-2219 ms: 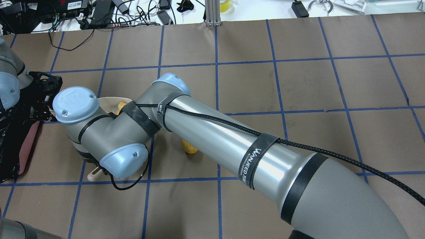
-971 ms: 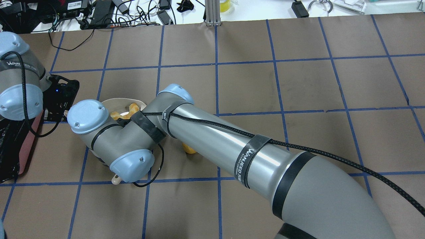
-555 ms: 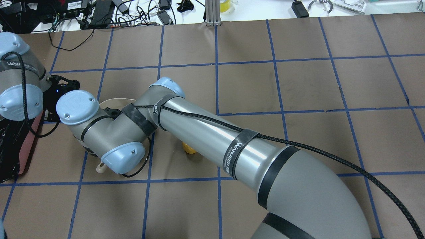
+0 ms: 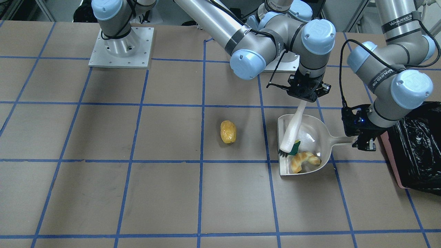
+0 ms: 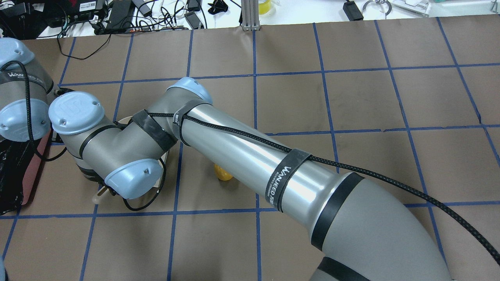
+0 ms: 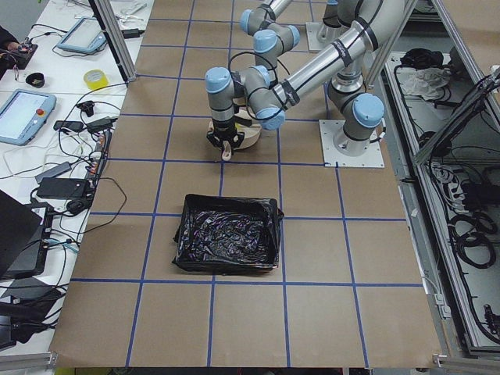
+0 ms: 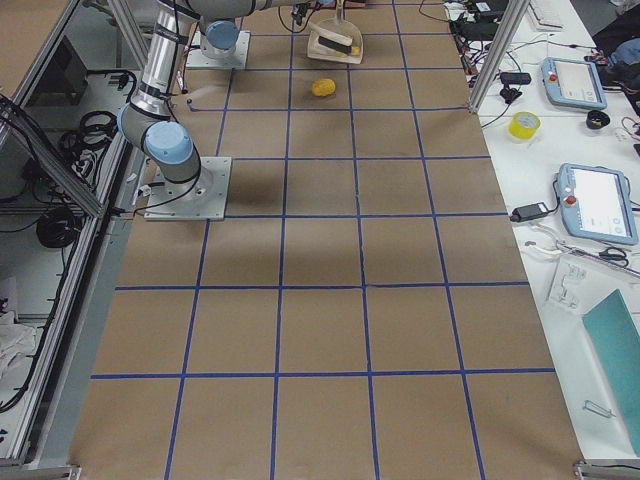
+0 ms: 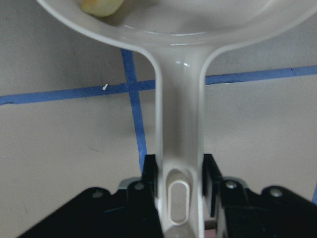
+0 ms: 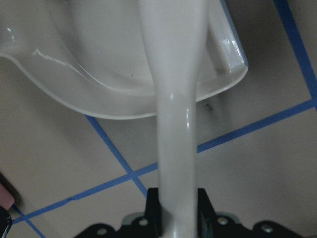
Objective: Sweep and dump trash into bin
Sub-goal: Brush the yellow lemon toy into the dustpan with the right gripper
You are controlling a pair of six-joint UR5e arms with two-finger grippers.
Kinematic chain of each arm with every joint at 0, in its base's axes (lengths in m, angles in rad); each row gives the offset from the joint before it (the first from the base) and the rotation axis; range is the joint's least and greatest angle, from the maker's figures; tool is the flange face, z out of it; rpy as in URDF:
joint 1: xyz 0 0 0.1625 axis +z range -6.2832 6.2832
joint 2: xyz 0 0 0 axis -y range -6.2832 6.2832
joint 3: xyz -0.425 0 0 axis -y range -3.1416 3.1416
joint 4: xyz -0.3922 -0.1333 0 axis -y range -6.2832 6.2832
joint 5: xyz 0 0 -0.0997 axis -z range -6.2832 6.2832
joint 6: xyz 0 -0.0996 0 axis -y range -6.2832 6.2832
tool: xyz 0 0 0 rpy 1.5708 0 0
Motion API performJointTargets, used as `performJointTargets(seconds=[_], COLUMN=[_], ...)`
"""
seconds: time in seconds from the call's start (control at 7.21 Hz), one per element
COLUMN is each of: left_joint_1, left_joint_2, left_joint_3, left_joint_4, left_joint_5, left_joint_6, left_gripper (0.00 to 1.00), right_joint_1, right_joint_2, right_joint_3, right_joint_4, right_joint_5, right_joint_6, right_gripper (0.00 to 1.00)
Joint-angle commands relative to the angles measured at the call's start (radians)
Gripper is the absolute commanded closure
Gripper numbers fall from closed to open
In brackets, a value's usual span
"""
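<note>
The potato-like lump (image 4: 228,131) is seen well off the dustpan's (image 4: 311,126) open mouth, nearer the right tool (image 4: 304,98) clamped on the brush (image 4: 292,130) than the left tool (image 4: 360,140) gripping the handle.

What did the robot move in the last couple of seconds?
The right end effector, shut on the brush, swung out toward the potato, then drew back toward the bin side; its arm now hides most of the dustpan from overhead. The left arm came further into view early on. Nothing was visibly grabbed or let go. The potato, bin and dustpan stayed about where they were.
</note>
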Motion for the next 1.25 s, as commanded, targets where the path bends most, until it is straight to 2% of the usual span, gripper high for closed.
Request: performJointTargets(seconds=[0.0, 0.28, 0.55, 0.69, 0.97, 1.11], left_joint_1=[0.002, 0.003, 0.003, 0.003, 0.003, 0.002], left_joint_2=[0.0, 0.0, 0.0, 0.0, 0.0, 0.0], left_joint_3=[0.0, 0.003, 0.003, 0.003, 0.003, 0.005], left_joint_4=[0.0, 0.002, 0.002, 0.002, 0.002, 0.003], left_joint_5=[-0.001, -0.002, -0.002, -0.004, -0.002, -0.002], left_joint_6=[0.002, 0.01, 0.01, 0.01, 0.011, 0.002], left_gripper=[1.0, 1.0, 1.0, 1.0, 1.0, 1.0], right_joint_1=[0.022, 0.04, 0.047, 0.047, 0.031, 0.025], right_joint_2=[-0.02, -0.017, -0.027, -0.049, -0.095, -0.124], right_joint_3=[-0.004, -0.003, 0.001, 0.004, 0.011, 0.02], right_joint_4=[-0.004, -0.044, 0.018, 0.089, 0.347, 0.434], right_joint_5=[0.039, 0.068, 0.036, 0.02, -0.091, -0.153], right_joint_6=[0.067, 0.102, 0.105, 0.105, 0.076, 0.028], right_gripper=[1.0, 1.0, 1.0, 1.0, 1.0, 1.0])
